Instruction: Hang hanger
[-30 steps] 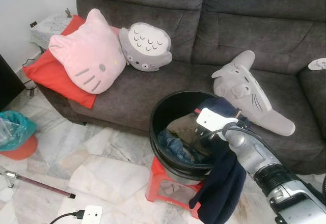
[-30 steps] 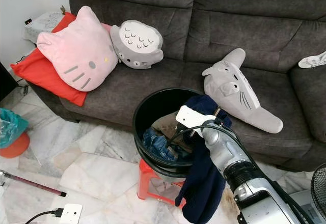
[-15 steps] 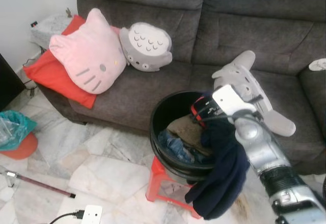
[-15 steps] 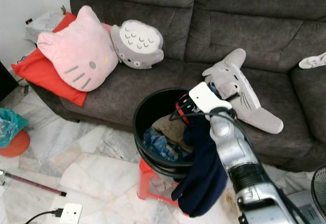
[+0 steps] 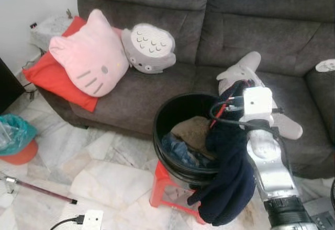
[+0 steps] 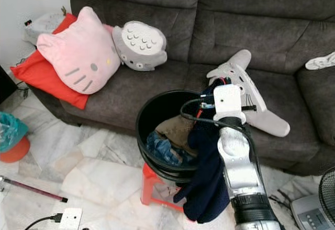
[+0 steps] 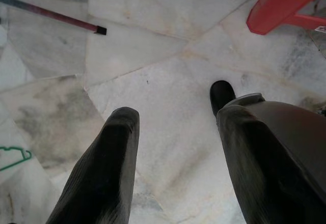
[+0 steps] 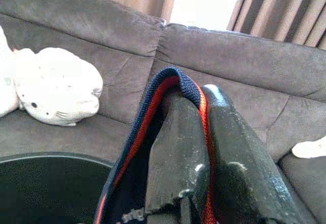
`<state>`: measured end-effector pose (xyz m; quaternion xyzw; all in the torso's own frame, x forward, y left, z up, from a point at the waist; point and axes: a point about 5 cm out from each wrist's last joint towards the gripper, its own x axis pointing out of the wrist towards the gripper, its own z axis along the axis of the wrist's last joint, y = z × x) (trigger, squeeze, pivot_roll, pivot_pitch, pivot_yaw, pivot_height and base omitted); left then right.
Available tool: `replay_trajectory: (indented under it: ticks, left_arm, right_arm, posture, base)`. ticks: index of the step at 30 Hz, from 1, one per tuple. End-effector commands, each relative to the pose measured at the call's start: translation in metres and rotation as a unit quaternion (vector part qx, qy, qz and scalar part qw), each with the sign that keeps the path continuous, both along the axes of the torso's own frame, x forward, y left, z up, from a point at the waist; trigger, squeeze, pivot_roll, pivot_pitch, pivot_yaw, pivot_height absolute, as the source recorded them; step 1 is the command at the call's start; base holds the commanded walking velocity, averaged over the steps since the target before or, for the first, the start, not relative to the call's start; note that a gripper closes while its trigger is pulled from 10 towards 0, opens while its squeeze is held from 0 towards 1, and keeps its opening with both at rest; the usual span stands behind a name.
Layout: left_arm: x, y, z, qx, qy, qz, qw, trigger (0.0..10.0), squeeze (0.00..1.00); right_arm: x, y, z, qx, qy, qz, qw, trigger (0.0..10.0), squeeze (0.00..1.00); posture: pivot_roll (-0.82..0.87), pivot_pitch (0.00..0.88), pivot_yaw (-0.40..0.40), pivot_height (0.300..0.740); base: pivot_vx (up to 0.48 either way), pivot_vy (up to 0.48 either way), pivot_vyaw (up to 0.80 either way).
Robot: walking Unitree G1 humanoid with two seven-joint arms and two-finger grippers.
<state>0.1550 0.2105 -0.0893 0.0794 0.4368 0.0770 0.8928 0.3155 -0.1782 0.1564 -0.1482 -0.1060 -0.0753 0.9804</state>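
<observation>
Since 1 s ago: right gripper raised from low in the tub to above its right rim, wrist box now upright; navy garment lifted w/ it, more of it clear of the tub. Camera barely shifted.

Now: gripper pinched tight on the garment's collar band (navy w/ red stripe), band looped over the fingers in wrist view. Garment hangs straight down from the grip, long axis vertical, draped over tub's right rim and trailing past the red stool toward the floor. Other clothes remain in tub.

Left gripper idle, pointing at marble floor, fingers spread, empty. A thin green outline at frame edge on floor, maybe a hanger, cut off, can't confirm. If so, nearer the left arm, well apart from the held garment.

Hidden/unclear: no rail or hook to hang on. Whether a hanger sits inside the garment: can't tell, cloth covers it. Fingertips buried in fabric in head views. Sofa w/ plush toys behind.
</observation>
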Motion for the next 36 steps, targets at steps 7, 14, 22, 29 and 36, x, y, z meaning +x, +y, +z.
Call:
replay_trajectory:
  ticks: [7, 14, 22, 29, 36]
  left_arm:
    - [-0.0091, 0.0028, -0.0031, 0.000, 0.011, 0.014, 1.000, 10.0, 0.00]
    - [-0.0096, 0.0037, -0.0032, -0.001, 0.011, 0.014, 1.000, 10.0, 0.00]
    - [-0.0123, 0.0019, -0.0045, -0.002, 0.015, 0.011, 1.000, 10.0, 0.00]
    - [-0.0132, 0.0023, -0.0046, 0.001, 0.015, 0.008, 1.000, 10.0, 0.00]
    - [-0.0139, 0.0021, -0.0048, 0.005, 0.015, 0.006, 1.000, 10.0, 0.00]
  right_arm:
    - [-0.0045, 0.0041, 0.0045, -0.004, -0.022, 0.001, 1.000, 10.0, 0.00]
    - [-0.0017, 0.0066, 0.0122, -0.003, -0.042, -0.011, 0.999, 10.0, 0.00]
    - [-0.0037, 0.0048, 0.0093, -0.002, -0.037, -0.015, 0.999, 10.0, 0.00]
    - [-0.0048, 0.0082, 0.0056, -0.006, -0.030, -0.010, 0.999, 10.0, 0.00]
    - [-0.0055, 0.0087, 0.0044, -0.002, -0.030, -0.008, 1.000, 10.0, 0.00]
  posture:
    - [-0.06, 0.062, 0.008, 0.740]
    - [-0.07, 0.051, 0.016, 0.740]
    - [-0.07, 0.034, 0.010, 0.740]
    - [-0.07, 0.019, 0.011, 0.740]
    - [-0.07, 0.013, 0.011, 0.740]
  base:
    - [0.000, 0.000, 0.00]
    - [0.000, 0.000, 0.00]
    - [0.000, 0.000, 0.00]
    - [0.000, 0.000, 0.00]
    - [-0.176, 0.000, 0.00]
